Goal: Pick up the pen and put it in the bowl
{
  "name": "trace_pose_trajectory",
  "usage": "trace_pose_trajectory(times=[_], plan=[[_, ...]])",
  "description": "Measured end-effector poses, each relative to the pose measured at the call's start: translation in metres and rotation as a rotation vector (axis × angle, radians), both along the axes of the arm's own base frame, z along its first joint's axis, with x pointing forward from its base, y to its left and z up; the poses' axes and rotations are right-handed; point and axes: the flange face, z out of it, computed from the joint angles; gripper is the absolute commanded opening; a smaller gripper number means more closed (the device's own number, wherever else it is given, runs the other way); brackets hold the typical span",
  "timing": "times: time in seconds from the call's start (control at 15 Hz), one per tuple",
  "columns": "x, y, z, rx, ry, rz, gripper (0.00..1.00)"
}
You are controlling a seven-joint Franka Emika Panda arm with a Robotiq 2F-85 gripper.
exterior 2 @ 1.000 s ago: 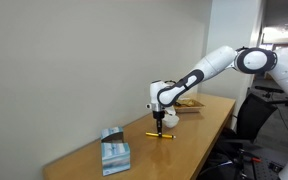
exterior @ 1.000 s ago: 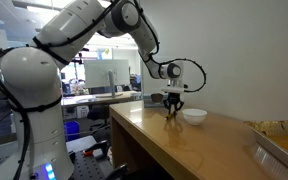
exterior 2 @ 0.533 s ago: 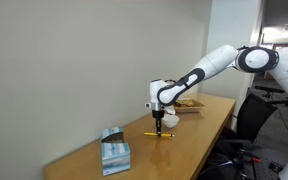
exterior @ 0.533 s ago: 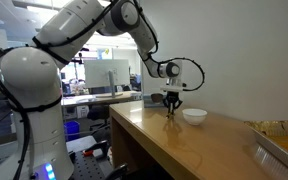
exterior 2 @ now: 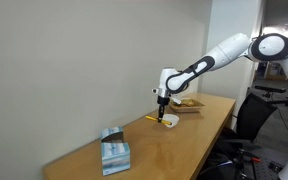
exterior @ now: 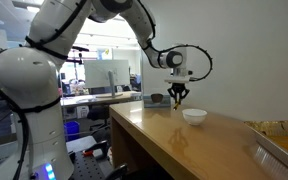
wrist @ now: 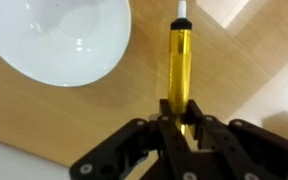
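Gripper [wrist: 184, 128] is clamped on the pen [wrist: 179, 60]. In the wrist view the yellow barrel runs straight out from between the fingers [wrist: 162, 135], with the small white tip at the far end. The pen is up in the air, clear of the wooden table [exterior: 184, 145]. The bowl [wrist: 64, 40] sits on the table, white and empty. In the wrist view it's just beside the pen, and the pen isn't over it. In both exterior views the gripper [exterior: 180, 98] hangs above and slightly to one side of the bowl [exterior: 194, 115]. The pen is small but visible in those views. A blue and white box [exterior 2: 114, 150] sits well apart on the same table.
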Motion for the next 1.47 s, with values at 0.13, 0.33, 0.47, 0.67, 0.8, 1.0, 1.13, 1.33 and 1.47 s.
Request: trace_pose_trajectory(times=[0.13, 0.33, 0.47, 0.67, 0.8, 1.0, 1.13, 1.33, 1.47], plan=[[-0.007, -0.022, 0.009, 0.029, -0.046, -0.018, 0.06], [-0.013, -0.051, 0.021, 0.066, -0.118, -0.041, 0.06], [-0.015, -0.066, 0.026, 0.084, -0.153, -0.048, 0.06], [-0.017, -0.082, 0.028, 0.101, -0.173, -0.045, 0.06], [-0.02, -0.091, 0.024, 0.092, -0.184, -0.025, 0.06], [-0.021, -0.107, 0.015, 0.077, -0.222, -0.01, 0.06], [-0.019, -0.115, 0.011, 0.079, -0.266, -0.001, 0.06], [-0.016, -0.115, 0.006, 0.116, -0.307, 0.018, 0.06], [-0.016, -0.114, -0.001, 0.148, -0.31, 0.024, 0.39]])
